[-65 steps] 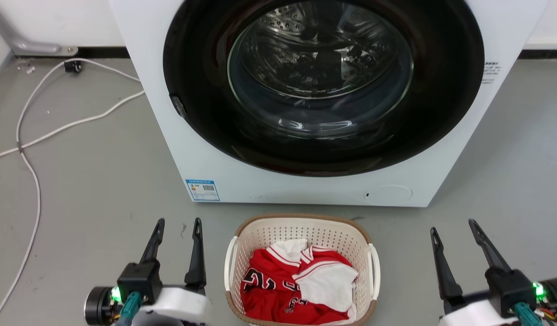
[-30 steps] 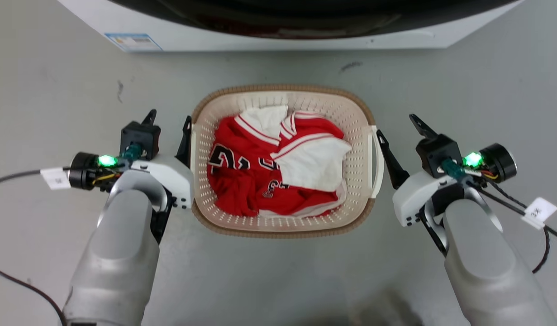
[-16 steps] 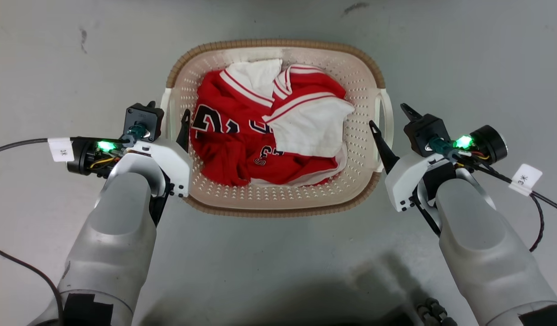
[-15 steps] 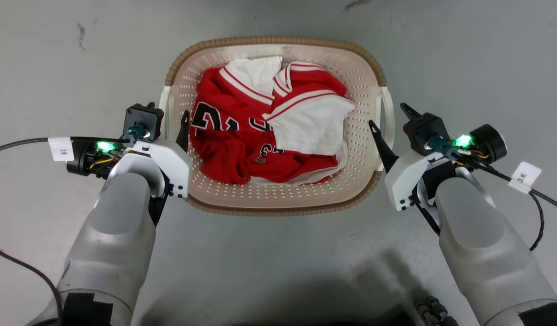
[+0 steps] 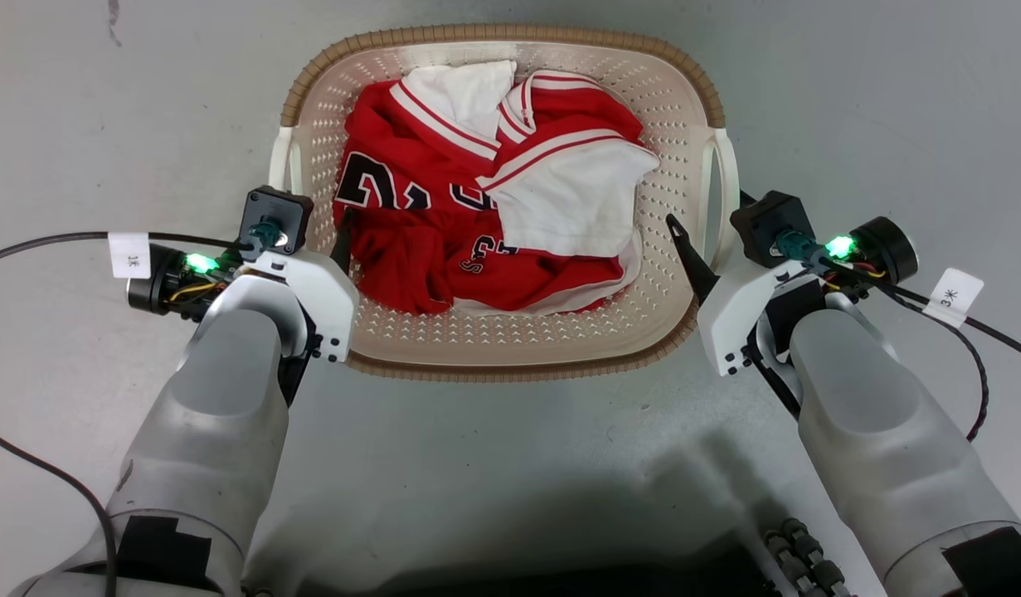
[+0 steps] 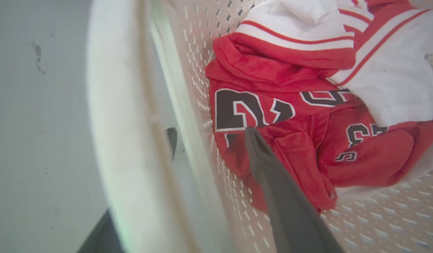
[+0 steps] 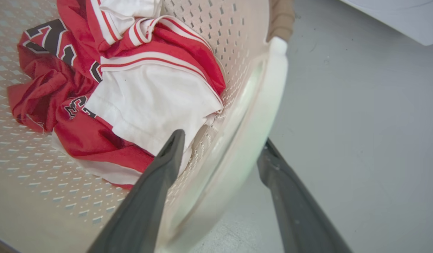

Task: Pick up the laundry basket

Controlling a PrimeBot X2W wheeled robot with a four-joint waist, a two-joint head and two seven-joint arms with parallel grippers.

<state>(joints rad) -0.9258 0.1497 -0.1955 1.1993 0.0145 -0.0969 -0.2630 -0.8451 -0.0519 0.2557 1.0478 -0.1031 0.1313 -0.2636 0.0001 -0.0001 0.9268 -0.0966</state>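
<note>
Both pincers have come down to the basket's side handles. Left pincer (image 6: 211, 131) is spread wide astride the left handle (image 5: 282, 162), one finger inside by the red jersey (image 5: 410, 224), one outside, clamping nothing. Basket (image 5: 510, 35) sits on the grey floor (image 5: 510, 464) between the arms. Right pincer (image 7: 222, 137) straddles the right handle (image 5: 728, 191), also spread, not closed.

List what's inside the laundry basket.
In the laundry basket: a crumpled red jersey with black numbers, and white fabric lying on top of it. Its bare perforated floor shows around them. Whatever lies beneath the clothes is covered.
</note>
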